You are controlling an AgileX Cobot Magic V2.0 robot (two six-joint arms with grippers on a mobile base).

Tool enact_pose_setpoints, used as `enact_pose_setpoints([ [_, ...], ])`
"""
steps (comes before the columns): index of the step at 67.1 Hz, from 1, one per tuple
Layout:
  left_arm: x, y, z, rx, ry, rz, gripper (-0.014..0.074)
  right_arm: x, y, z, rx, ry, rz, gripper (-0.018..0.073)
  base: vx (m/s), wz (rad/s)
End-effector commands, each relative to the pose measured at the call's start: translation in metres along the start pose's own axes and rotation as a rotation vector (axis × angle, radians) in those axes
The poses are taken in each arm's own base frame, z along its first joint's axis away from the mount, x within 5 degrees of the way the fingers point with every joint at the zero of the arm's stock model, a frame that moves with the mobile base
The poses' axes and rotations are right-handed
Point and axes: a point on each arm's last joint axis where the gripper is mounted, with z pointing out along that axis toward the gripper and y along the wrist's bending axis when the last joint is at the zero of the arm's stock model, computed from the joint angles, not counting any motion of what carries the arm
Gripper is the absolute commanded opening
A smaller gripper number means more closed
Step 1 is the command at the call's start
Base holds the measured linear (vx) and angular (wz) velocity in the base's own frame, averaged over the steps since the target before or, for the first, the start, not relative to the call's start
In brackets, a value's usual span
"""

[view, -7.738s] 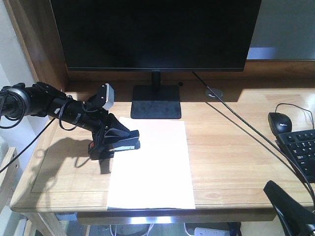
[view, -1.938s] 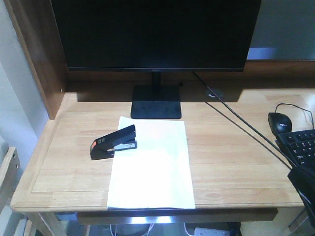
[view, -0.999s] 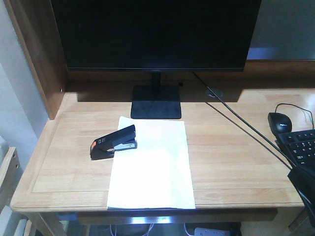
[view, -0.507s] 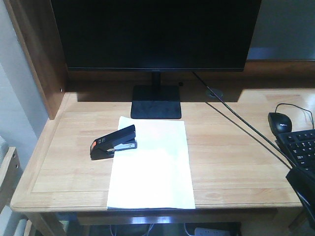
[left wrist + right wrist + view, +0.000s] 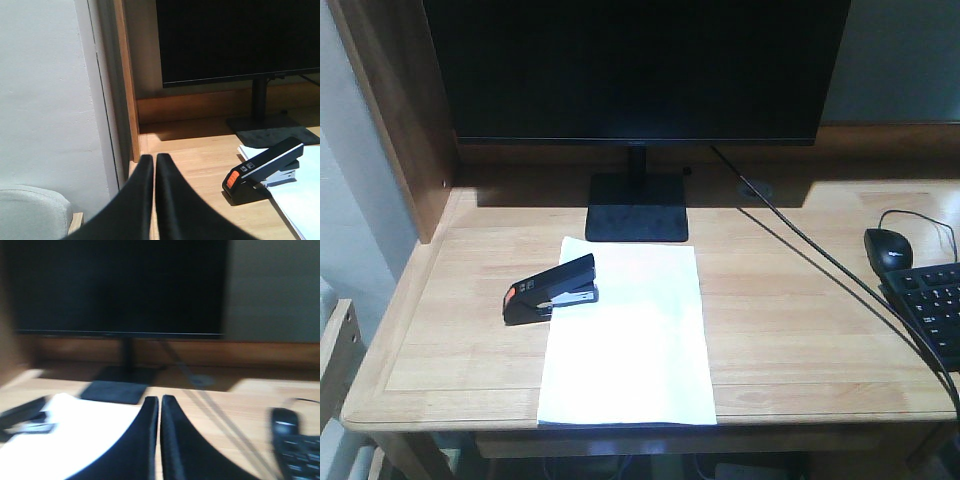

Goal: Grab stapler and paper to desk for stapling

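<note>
From the front, the paper (image 5: 628, 335) lies flat on the desk (image 5: 800, 330), its near edge close to the desk's near rim and its far edge just short of the monitor stand (image 5: 637, 207). The stapler (image 5: 551, 289) sits at the paper's far-left corner, its nose overlapping the sheet and its orange end pointing left onto bare wood. A mouse (image 5: 887, 247) and a keyboard (image 5: 930, 310) sit well off to the right. No arm shows in this view.

The left wrist view shows the left gripper (image 5: 154, 165) with its jaws pressed together and holding nothing, hanging near the desk's left edge. The stapler (image 5: 264, 170) stands apart to its right, resting on the paper's corner (image 5: 300, 195).

The right wrist view is blurred, but the right gripper (image 5: 160, 407) also shows its jaws nearly touching, empty, back off the desk's near side.

Both things appear to be placed already, so I judge the fetching done. What remains, if anything, would be pressing the stapler's top down, which calls for one arm to come over it with jaws closed or lightly parted.
</note>
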Motion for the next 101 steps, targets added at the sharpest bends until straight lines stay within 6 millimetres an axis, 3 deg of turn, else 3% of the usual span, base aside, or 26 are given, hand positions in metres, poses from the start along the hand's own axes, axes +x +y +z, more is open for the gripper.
enact_pose_setpoints([
  [1, -0.003, 0.001, -0.001, -0.012, -0.074, -0.012, -0.0006, -0.009, -0.007, 0.0, 0.093, -0.022, -0.021, -0.0009, 0.0, 0.0],
  [14, -0.003, 0.001, -0.001, -0.012, -0.074, -0.012, -0.0006, -0.009, -0.016, -0.002, 0.198, -0.02, -0.062, -0.0009, 0.0, 0.0],
  [32, -0.003, 0.001, -0.001, -0.012, -0.074, -0.012, -0.0006, -0.009, -0.014, -0.004, 0.184, -0.059, -0.101, -0.0009, 0.0, 0.0],
  [60, -0.003, 0.001, -0.001, -0.012, -0.074, -0.012, -0.0006, 0.039, -0.013, -0.025, 0.184, -0.193, -0.097, -0.0009, 0.0, 0.0],
  [101, -0.003, 0.001, -0.001, -0.012, -0.074, -0.012, -0.0006, 0.04, -0.013, -0.024, 0.185, -0.171, -0.113, -0.0009, 0.0, 0.0],
])
